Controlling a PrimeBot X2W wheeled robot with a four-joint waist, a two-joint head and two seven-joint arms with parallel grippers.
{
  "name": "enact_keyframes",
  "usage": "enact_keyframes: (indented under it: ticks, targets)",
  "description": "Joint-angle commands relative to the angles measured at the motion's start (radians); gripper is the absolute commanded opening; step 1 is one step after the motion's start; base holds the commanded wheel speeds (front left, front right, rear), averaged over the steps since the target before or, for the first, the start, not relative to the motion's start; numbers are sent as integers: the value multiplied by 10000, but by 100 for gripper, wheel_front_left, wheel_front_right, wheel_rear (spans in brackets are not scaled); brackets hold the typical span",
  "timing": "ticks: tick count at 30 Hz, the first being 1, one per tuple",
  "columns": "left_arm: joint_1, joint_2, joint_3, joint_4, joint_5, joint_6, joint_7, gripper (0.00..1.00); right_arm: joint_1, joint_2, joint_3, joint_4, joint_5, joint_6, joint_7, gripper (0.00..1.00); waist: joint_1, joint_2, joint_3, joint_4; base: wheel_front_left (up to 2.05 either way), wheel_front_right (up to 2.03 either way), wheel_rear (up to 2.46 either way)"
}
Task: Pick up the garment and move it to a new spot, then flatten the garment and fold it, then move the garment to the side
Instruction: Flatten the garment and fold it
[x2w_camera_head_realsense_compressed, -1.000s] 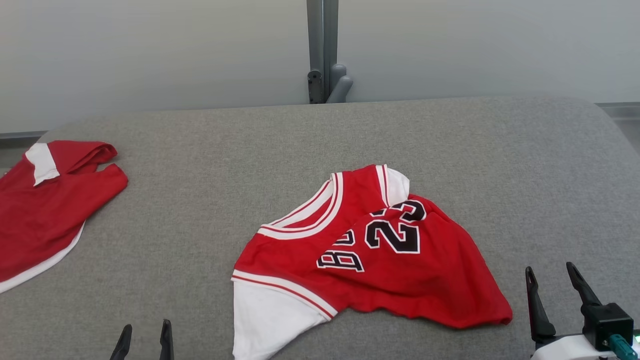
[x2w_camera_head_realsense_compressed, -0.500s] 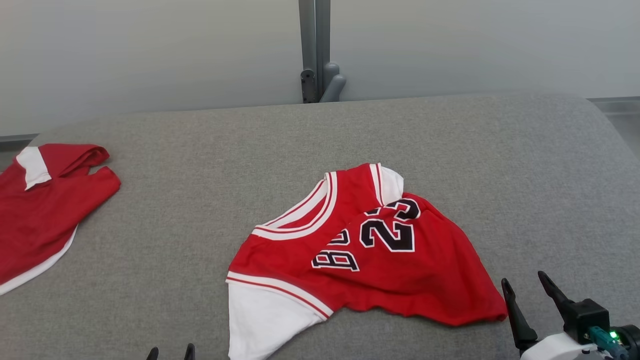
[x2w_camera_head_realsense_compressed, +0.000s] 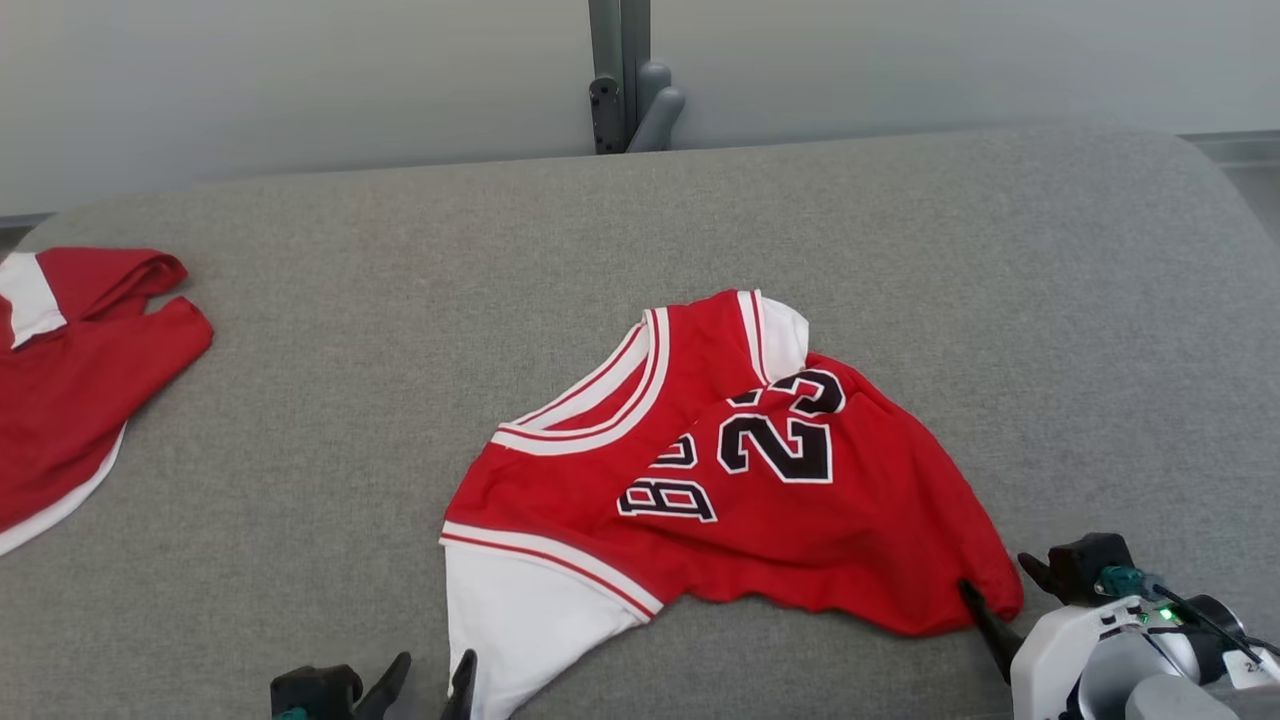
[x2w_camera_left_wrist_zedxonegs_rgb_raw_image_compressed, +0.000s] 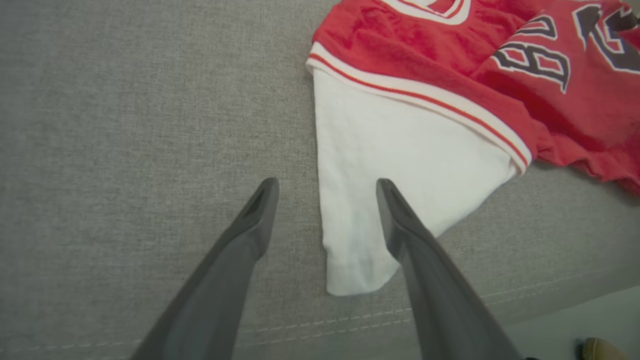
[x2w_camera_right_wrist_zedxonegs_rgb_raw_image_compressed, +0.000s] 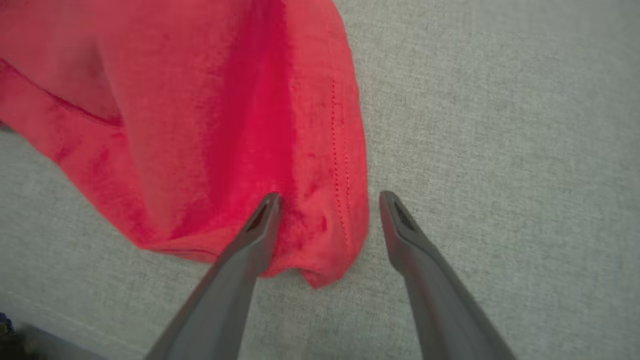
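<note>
Both jaws spread, empty | left gripper (x2w_camera_left_wrist_zedxonegs_rgb_raw_image_compressed: 326, 184) straddled white sleeve (x2w_camera_left_wrist_zedxonegs_rgb_raw_image_compressed: 400, 165) edge of garment (x2w_camera_head_realsense_compressed: 800, 520) | right gripper (x2w_camera_right_wrist_zedxonegs_rgb_raw_image_compressed: 328, 196) straddled red hem (x2w_camera_right_wrist_zedxonegs_rgb_raw_image_compressed: 320, 150) corner | likely readying a two-point lift

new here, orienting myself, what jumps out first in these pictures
A red jersey with black numbers and a white sleeve lies crumpled at centre. The open left gripper straddles the sleeve's edge; the open right gripper brackets the red hem corner. Another red garment lies far left.

Grey fabric surface (x2w_camera_head_realsense_compressed: 400, 330), pale wall (x2w_camera_head_realsense_compressed: 300, 80), grey post (x2w_camera_head_realsense_compressed: 618, 60) behind.
</note>
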Motion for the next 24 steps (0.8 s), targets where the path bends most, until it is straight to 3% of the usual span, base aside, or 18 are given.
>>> enact_keyframes:
  ticks: [1, 18, 19, 20, 24]
  targets:
    - [-193, 45, -47, 58, -109, -23, 59, 100, -193, -13, 134, 202, 151, -14, 74, 100, 0, 0, 301, 77, 0, 0, 0]
    - [-419, 10, -590, 1174, -956, 63, 955, 100, -776, -76, 1849, 1269, 1532, -14, 551, 100, 0, 0, 898, 81, 0, 0, 0]
    - [-412, -21, -650, 1281, -1042, 53, 1054, 47, -778, -75, 1967, 1239, 1671, -14, 641, 32, 0, 0, 910, 81, 0, 0, 0]
    - [-391, -60, -728, 1344, -1137, 39, 1154, 0, -769, -83, 2085, 1180, 1839, -3, 707, 0, 0, 0, 920, 76, 0, 0, 0]
    - [-260, -169, -891, 989, -1830, -18, 1598, 0, -855, -393, 2441, 508, 2621, 9, 768, 0, 0, 0, 963, 26, 0, 0, 0]
